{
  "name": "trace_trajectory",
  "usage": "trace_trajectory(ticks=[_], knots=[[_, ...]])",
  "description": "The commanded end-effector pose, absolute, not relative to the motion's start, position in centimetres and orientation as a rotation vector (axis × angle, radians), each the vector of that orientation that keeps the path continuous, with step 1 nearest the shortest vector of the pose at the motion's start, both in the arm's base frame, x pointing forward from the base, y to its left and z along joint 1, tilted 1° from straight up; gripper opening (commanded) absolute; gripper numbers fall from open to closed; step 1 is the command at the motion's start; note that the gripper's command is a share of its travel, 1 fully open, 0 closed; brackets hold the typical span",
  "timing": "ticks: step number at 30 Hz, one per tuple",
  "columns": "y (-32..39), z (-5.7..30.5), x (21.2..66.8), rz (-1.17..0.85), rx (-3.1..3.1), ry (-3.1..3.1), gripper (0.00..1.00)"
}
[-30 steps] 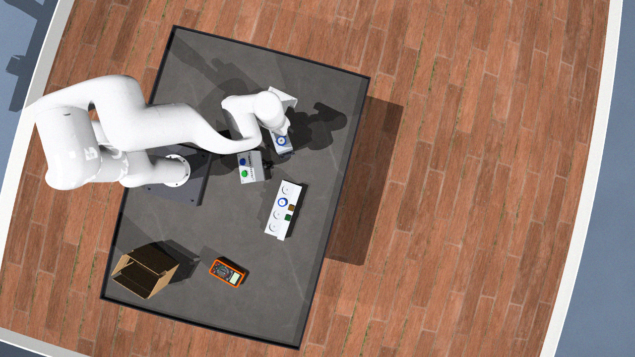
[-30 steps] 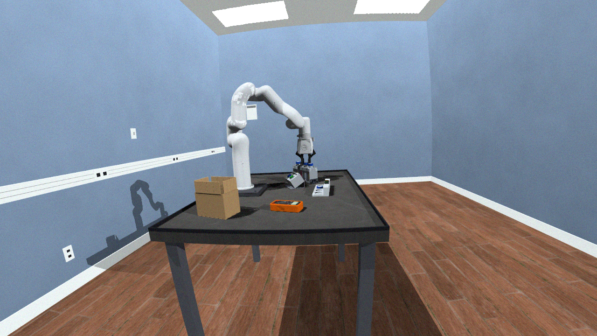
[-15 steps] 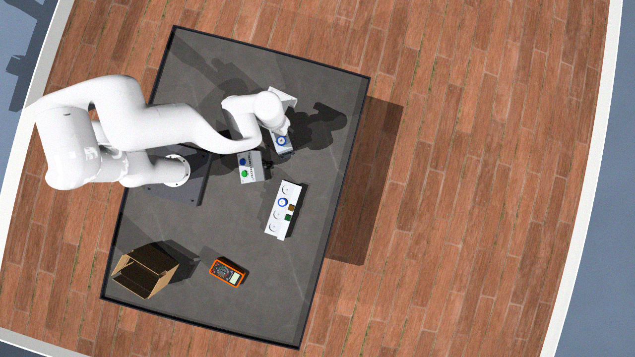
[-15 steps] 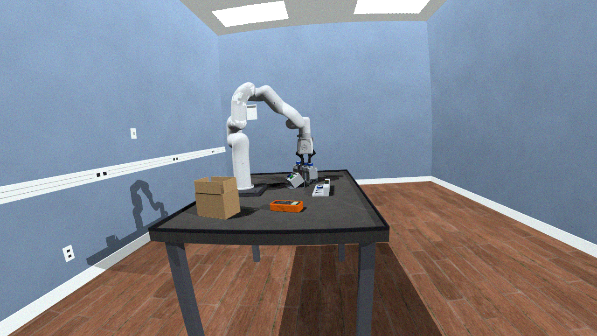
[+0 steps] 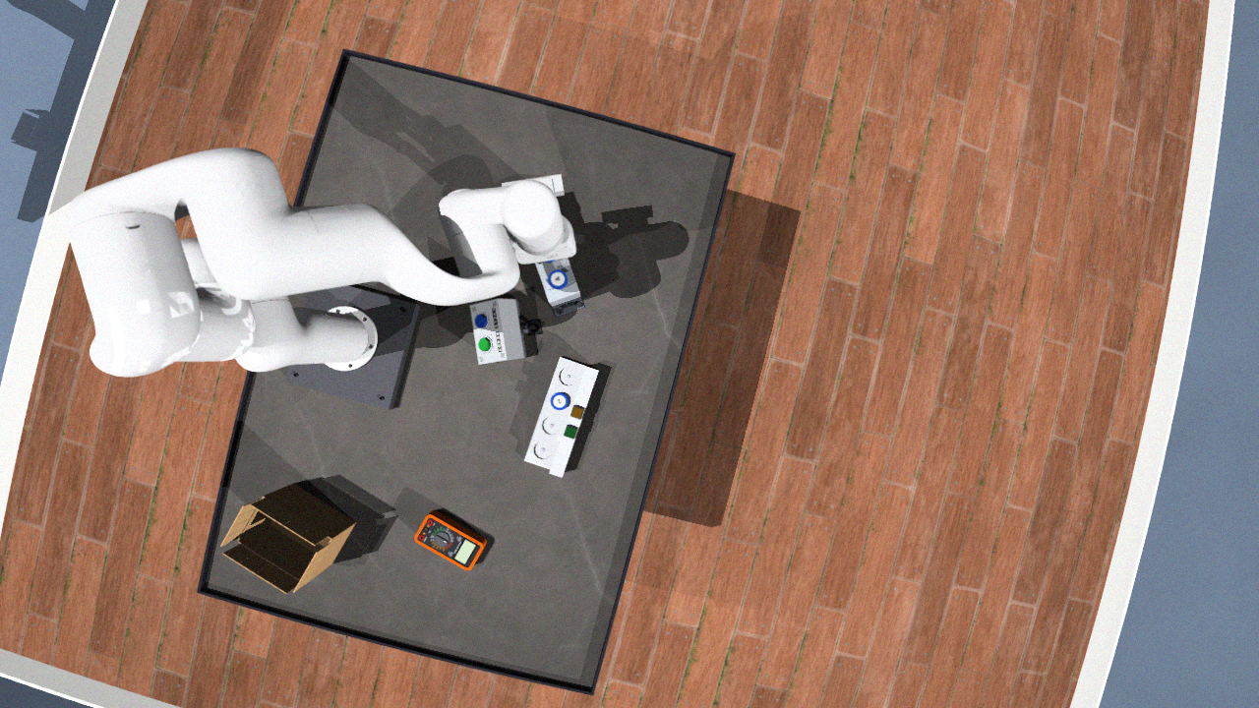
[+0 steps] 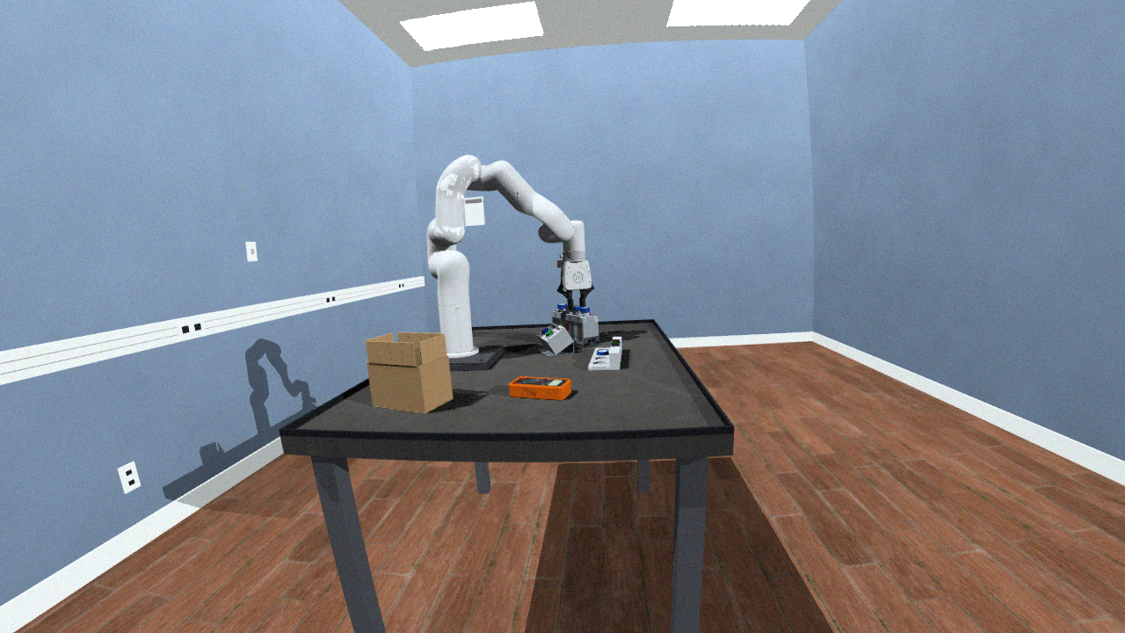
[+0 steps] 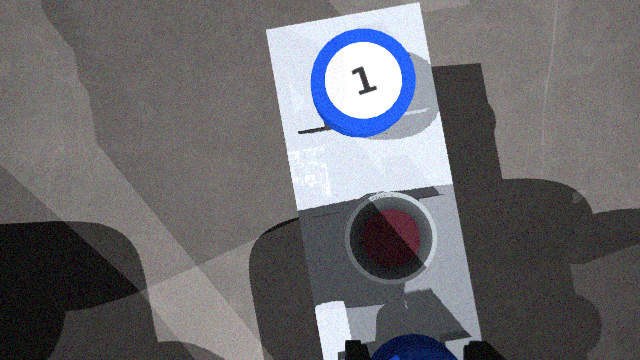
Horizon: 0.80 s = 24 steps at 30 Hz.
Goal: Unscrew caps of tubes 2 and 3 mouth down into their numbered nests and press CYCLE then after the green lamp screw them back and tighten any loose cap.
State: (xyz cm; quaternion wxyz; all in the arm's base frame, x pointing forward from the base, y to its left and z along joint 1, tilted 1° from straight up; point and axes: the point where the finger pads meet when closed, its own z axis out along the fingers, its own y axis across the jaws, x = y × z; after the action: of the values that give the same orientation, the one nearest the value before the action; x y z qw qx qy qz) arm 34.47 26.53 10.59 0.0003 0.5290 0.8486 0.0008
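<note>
Gripper [image 7: 413, 350] pinching the blue cap of tube 3 [image 7: 413, 346] on the decapping station [image 7: 320, 165] toward the bench's far edge, beside uncapped tube 2 [image 7: 390, 237] and capped tube 1 [image 7: 363, 82].

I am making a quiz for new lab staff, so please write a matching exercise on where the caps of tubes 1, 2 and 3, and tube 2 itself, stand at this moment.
Things:
1. cap of tube 1
2. cap of tube 2
3. cap of tube 3
4. tube 2

States:
a. clamped between the fingers of the gripper
b. lying in the second nest of the cap tray
c. open, dark red liquid showing
d. sitting on its tube

Pairs: 1-d, 2-b, 3-a, 4-c.
</note>
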Motion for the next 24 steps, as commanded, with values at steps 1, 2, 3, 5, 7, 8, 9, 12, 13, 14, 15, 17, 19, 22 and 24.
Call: trace_trajectory(ticks=[1,2,3,5,7,8,9,12,13,14,15,17,19,22,24], knots=[[26.59,10.72,34.56,0.000,1.319,2.836,0.00],[26.59,10.73,34.56,-0.001,1.247,2.868,0.00],[26.59,10.73,34.56,-0.001,1.175,2.898,0.00],[26.59,10.73,34.56,-0.002,1.030,2.953,0.00],[26.59,10.74,34.56,-0.003,0.893,2.998,0.00],[26.59,10.74,34.56,-0.004,0.822,3.018,0.00],[26.59,10.75,34.56,-0.004,0.751,3.037,0.00],[26.59,10.75,34.56,-0.005,0.535,3.082,0.00],[26.59,10.75,34.56,-0.005,0.535,3.082,0.00],[26.59,10.75,34.56,-0.005,0.535,3.082,0.00],[26.59,10.76,34.56,-0.007,0.426,3.099,0.00],[26.59,10.76,34.56,-0.008,0.271,3.116,0.00],[26.59,10.76,34.56,-0.008,0.234,3.119,0.00],[26.59,10.76,34.56,-0.008,0.234,3.119,0.00],[26.59,10.76,34.56,-0.008,0.234,3.119,0.00]])
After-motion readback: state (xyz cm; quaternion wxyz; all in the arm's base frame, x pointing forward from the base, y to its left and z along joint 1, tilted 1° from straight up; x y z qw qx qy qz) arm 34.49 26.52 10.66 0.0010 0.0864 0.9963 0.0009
